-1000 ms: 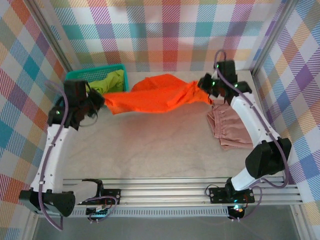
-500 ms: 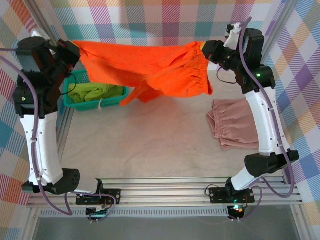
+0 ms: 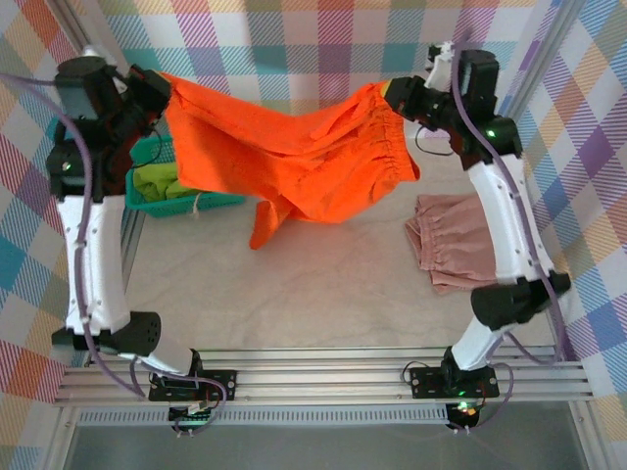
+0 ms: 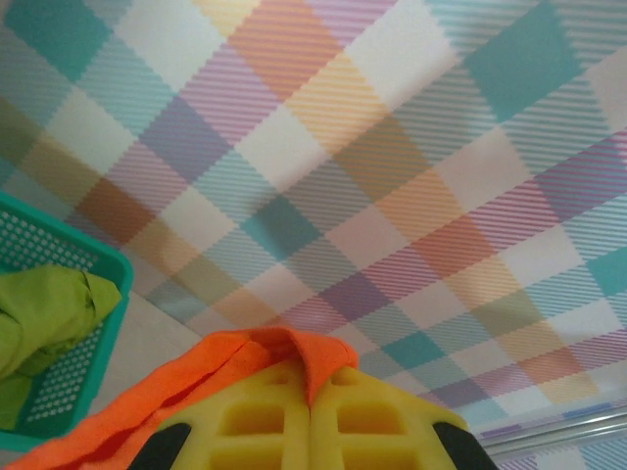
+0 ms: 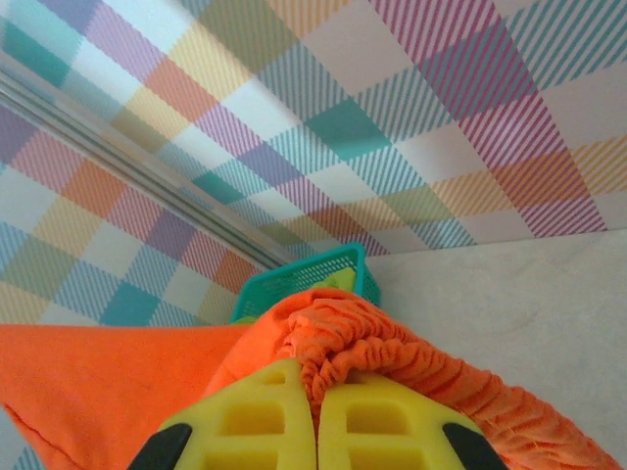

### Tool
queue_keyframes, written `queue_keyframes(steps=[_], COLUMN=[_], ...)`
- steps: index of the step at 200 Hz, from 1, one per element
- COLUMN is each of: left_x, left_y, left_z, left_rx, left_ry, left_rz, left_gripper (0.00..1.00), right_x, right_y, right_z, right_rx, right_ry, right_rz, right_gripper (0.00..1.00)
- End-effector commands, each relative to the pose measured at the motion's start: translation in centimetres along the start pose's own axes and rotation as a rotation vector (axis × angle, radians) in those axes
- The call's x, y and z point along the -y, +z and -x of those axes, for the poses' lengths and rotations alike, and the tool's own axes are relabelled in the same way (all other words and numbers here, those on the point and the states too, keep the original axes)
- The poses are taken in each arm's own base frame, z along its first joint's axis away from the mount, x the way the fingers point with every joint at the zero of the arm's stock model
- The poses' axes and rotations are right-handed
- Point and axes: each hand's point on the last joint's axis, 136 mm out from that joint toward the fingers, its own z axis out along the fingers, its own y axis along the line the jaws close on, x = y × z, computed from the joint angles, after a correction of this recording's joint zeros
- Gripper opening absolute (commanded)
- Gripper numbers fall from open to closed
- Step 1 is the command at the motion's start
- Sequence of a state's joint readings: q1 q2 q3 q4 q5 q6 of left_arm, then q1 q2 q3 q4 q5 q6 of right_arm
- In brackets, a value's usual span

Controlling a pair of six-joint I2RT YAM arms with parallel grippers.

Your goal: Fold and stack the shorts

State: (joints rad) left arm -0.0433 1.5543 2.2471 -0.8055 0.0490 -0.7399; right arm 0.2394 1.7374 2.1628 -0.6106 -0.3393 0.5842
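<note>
- The orange shorts hang stretched in the air between the two grippers, over the far half of the table.
- The left gripper pinches one corner at the far left, its yellow fingers pressed together on the cloth.
- The right gripper pinches the gathered waistband at the far right.
- The pink shorts lie on the table at right.
- The green shorts sit in the basket, partly hidden behind the orange cloth.
</note>
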Motion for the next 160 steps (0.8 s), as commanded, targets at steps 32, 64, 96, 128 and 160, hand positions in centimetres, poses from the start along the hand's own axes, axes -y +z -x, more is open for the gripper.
queue_keyframes(steps=[32, 64, 96, 128, 160], left_x=[0.5, 4.7, 9.2, 11.3, 9.0], left_y=[8.0, 7.2, 0.8, -4.0, -4.6], left_z=[-0.5, 3.1, 7.0, 5.3, -1.8], left_rx=[-0.027, 0.075, 0.221, 0.187, 0.060], left_ry=[-0.015, -0.005, 0.026, 0.133, 0.204], left_rz=[-0.041, -0.165, -0.311, -0.378, -0.370], left_gripper=[0.00, 0.00, 0.00, 0.00, 0.00], right_x=[0.3, -2.5, -4.8, -3.5, 0.7], right_y=[7.2, 6.7, 2.6, 0.8, 1.8], right_z=[1.8, 5.9, 9.4, 9.3, 5.1], right_rx=[-0.010, 0.128, 0.249, 0.224, 0.125], right_ry=[-0.044, -0.080, -0.156, -0.192, -0.202], right_rz=[0.077, 0.189, 0.252, 0.276, 0.204], right_gripper=[0.00, 0.00, 0.00, 0.00, 0.00])
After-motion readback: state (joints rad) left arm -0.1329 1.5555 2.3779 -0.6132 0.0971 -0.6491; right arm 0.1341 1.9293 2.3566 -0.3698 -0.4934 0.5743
